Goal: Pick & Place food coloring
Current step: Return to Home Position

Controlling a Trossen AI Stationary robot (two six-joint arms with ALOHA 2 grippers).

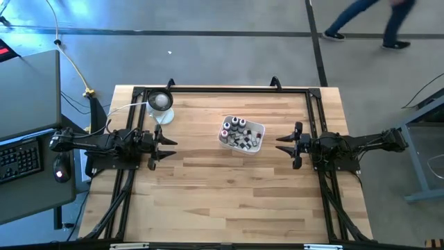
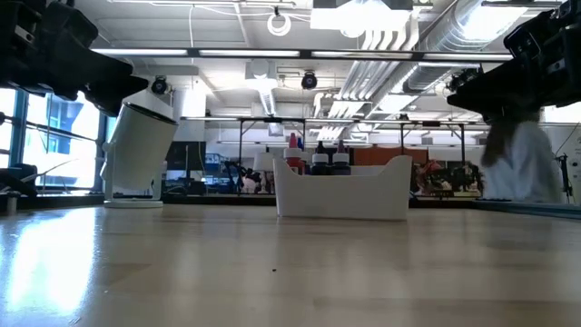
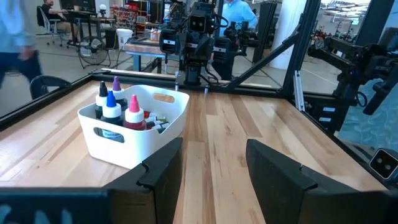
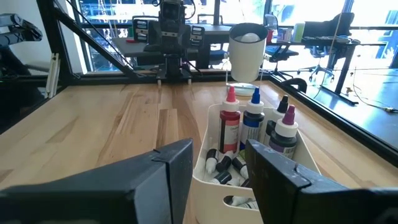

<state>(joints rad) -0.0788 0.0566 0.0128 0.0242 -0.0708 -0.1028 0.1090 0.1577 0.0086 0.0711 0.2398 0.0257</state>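
The table is pale wood in long glued strips, with the grain visible. Its smooth satin finish throws back soft glare from the ceiling lights in the low view. Round its edge runs a frame of black bars that look like matt metal. The bin is white plastic, smooth and faintly glossy, with an oval handle hole in one wall. The food coloring bottles look like shiny plastic, with smooth red, blue, purple or black caps. The left tool and right tool have dark, matt, plastic-looking fingers. At ten o'clock from the bin stands a white cylinder with a smooth matt shell. The floor is grey and smooth, like sealed concrete.
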